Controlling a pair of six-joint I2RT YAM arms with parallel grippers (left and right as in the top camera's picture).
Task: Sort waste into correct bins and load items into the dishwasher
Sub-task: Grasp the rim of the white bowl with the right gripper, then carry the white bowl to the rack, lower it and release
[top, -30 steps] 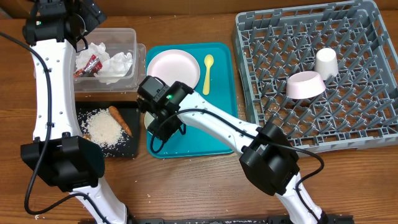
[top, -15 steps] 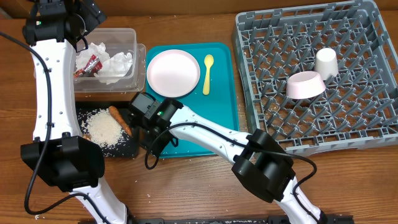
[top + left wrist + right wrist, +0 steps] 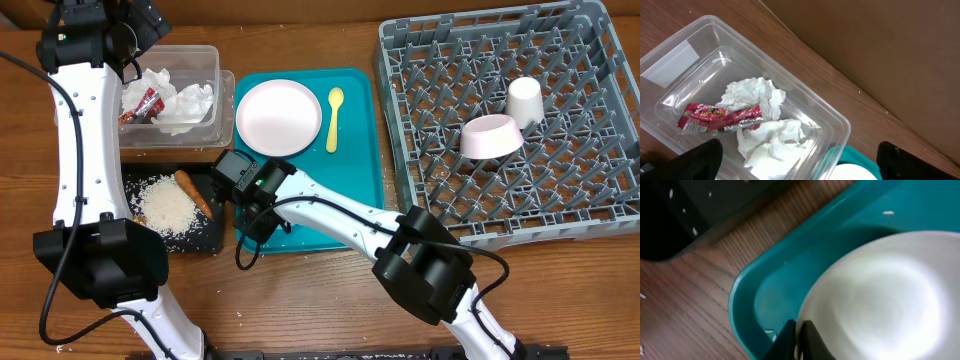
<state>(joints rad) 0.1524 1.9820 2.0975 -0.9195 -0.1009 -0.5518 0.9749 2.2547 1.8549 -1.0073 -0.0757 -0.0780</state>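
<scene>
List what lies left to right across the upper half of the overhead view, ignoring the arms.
Clear tub → white plate → yellow spoon → grey dish rack.

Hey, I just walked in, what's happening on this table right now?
The right gripper is pinched shut on the rim of a small white bowl in the corner of the teal tray. The left gripper hangs open above the clear tub, which holds napkins and a wrapper. Rice and a carrot stick lie in the black tray. Another bowl and a cup are in the dish rack. The plate and yellow spoon lie on the teal tray.
</scene>
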